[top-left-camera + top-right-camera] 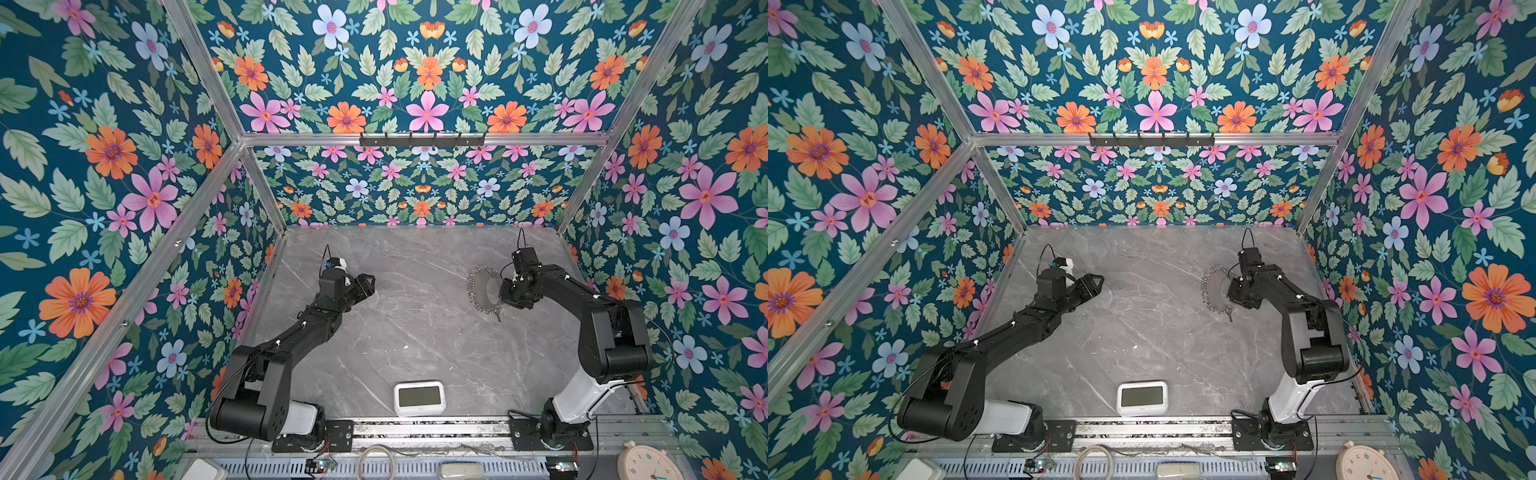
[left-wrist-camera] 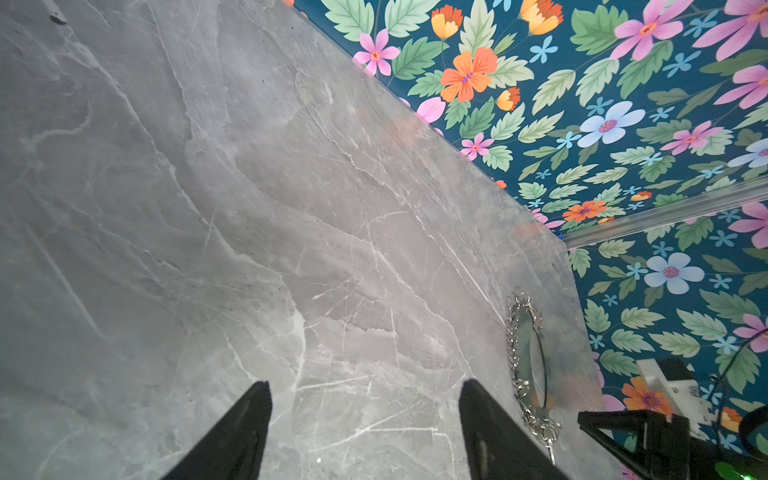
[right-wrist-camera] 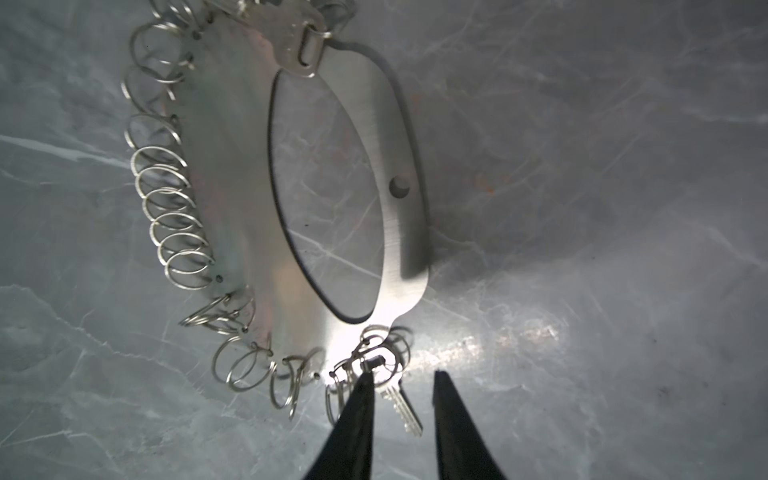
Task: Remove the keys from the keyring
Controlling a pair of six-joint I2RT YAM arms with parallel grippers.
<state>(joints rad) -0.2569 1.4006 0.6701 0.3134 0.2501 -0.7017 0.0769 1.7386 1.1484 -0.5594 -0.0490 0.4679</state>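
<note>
Silver metal, thin and light: the keyring (image 3: 232,187) lies flat right of centre on the marble table (image 1: 395,340) and would probably slide if pushed. The nearer stiff little key (image 3: 405,409) is best taken by its blade. Only in the right wrist view is it seen between the parted, unclenched jaws of the right gripper (image 3: 402,374); in both top views this is hidden. The left gripper (image 2: 365,381) is open and empty, well apart.

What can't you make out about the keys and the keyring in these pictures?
- Right wrist view shows two keys; whether the ring cluster and a right gripper finger hide another is unclear.
- Far end of the keyring: cut off by that picture's edge.
- Which rings hold the keys: too small in both top views.
</note>
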